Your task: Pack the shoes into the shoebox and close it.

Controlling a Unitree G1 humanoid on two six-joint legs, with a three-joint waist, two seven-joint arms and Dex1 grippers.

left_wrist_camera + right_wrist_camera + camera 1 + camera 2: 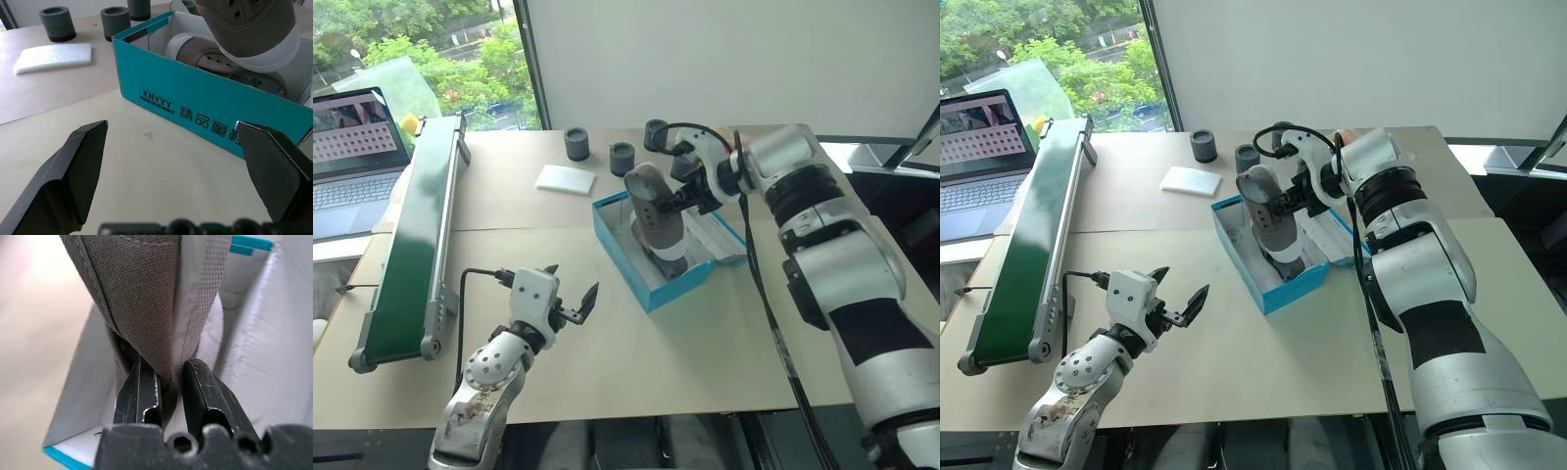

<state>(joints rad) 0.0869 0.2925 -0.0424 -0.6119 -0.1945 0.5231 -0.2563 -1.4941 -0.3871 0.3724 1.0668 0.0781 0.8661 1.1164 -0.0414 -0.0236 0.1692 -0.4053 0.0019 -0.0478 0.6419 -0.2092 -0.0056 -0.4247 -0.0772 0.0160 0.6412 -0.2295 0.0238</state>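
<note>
Two shoes were at the shoebox (pixel 651 284), which stood open on the table (pixel 705 343) in front of me, its turquoise walls up and its flap lid (pixel 720 235) lying out to the right side. One shoe (pixel 215 56) lay flat on the white floor of the box. The other shoe (pixel 656 211) I held tilted steeply above it, heel up and toe down inside the box, its white-trimmed toe resting over the first one. My right gripper (pixel 674 201) was pinched narrow on the grey canvas at the heel of that raised shoe, one black finger on each side of the fabric, as my right wrist view showed close up (pixel 168 391).

My left gripper (pixel 570 294) hung low over the bare table near the front left corner of the box, apart from it, its jaws spread wide and holding nothing. In its wrist view the printed side of the box stood just ahead, between the two fingers (pixel 73 166).

Beyond the box, four dark grey cups (pixel 577 144) stood in a loose row, with a flat white pad (pixel 565 179) near them. A green conveyor (pixel 416 235) ran along my left side, and a laptop (pixel 352 147) sat open past it.
</note>
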